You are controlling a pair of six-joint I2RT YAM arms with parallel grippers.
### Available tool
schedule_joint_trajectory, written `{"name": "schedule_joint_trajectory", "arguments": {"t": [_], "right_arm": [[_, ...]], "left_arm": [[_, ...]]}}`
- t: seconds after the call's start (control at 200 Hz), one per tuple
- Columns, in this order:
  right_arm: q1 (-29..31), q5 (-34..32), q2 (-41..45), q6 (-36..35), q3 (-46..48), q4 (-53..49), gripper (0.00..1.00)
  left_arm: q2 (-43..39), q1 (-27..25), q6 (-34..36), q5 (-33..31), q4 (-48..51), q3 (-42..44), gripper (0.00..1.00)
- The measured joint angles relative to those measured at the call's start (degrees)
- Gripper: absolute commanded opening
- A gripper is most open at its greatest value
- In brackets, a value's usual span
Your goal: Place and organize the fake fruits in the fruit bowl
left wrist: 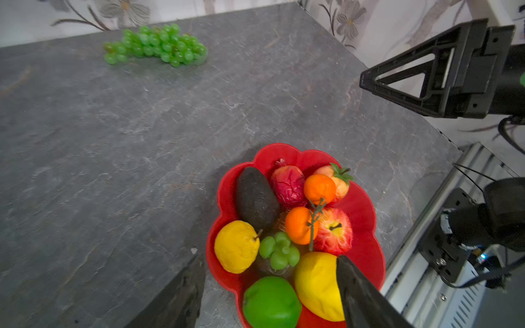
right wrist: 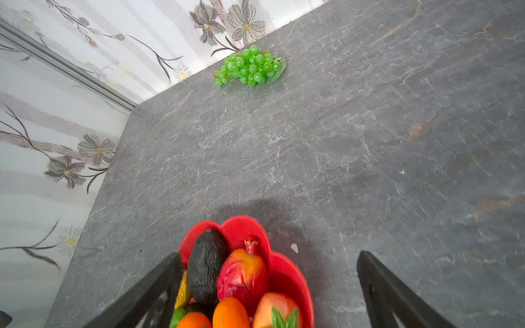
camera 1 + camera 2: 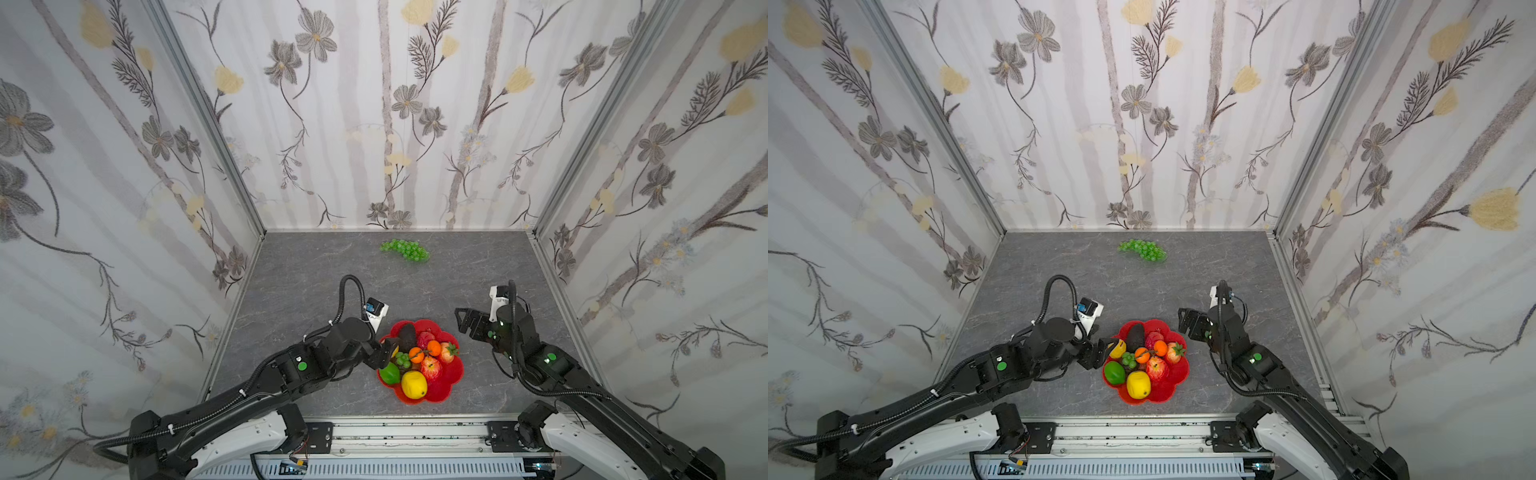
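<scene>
Far back by the wall, grapes [image 3: 405,250] lie alone, well apart from the full bowl [image 3: 454,375].
Left gripper [image 3: 383,354] hangs over the bowl's left rim and right gripper [image 3: 460,321] sits just beside its right rim, both with jaws apart and empty. The bunch looks light, glossy and floppy. Pinching across its thick middle should hold better than a single slippery grape.

Red bowl [image 3: 454,371] w/ fruits [image 3: 414,384] (grapes [image 3: 405,250] apart)
</scene>
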State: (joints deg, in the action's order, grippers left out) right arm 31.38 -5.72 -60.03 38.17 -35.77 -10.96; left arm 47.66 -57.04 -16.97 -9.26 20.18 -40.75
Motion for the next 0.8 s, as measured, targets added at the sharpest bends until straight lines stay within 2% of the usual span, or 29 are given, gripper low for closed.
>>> {"name": "schedule_joint_trajectory", "arguments": {"t": [0.185, 0.34, 0.485, 0.799], "right_arm": [[-8.5, 9.2, -19.0, -3.4, -12.4, 6.6, 0.81], [-13.0, 15.5, -36.5, -4.2, -23.7, 11.5, 0.74], [-15.7, 19.4, -51.9, -3.6, -35.3, 12.0, 0.68], [-18.6, 24.8, -71.2, 0.0, -53.6, 12.3, 0.60]], "left_arm": [[-10.8, 1.4, -1.6, -5.6, 0.0, 7.6, 0.85], [-17.6, 1.8, -3.0, -7.1, -0.7, 13.7, 0.91], [-22.6, 2.0, -4.2, -8.1, -1.2, 17.5, 0.95], [-29.1, 2.6, -4.4, -9.6, -1.6, 21.6, 1.00]]}}
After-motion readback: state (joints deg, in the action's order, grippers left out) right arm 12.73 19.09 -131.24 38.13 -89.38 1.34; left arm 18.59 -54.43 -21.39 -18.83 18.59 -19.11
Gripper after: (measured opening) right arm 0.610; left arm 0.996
